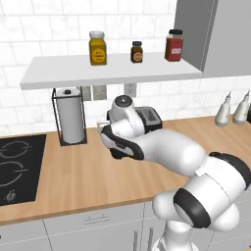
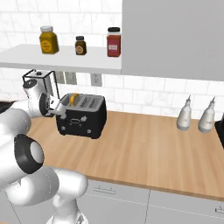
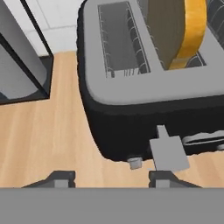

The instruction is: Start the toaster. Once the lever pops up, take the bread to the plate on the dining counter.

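In the left base view my arm crosses the middle of the frame and hides most of the toaster (image 1: 148, 117), whose black top shows just right of my wrist, in front of the tiled wall. A paper towel holder (image 1: 70, 116) stands at the left of centre, and three jars sit on the shelf (image 1: 108, 69) above.

In the right base view the toaster (image 2: 82, 114) sits left of centre on the wooden counter (image 2: 144, 148), with the bread (image 2: 74, 98) standing up out of a slot on its top left. My gripper (image 2: 60, 110) is just in front of the toaster, near its left end. Two pale bottles stand at the right.

In the hand view the toaster (image 3: 144, 87) fills the upper right, the bread (image 3: 181, 30) rising from its slot at the top. The grey lever (image 3: 168, 151) juts from the dark front, low in the frame, right above my right fingertip (image 3: 162, 178). My fingers stand partly apart and grip nothing that I can see.

I judge the toasting not started: the bread rides high and the lever looks unpressed. Pushing it down, waiting, lifting the slice and carrying it to the plate all remain.
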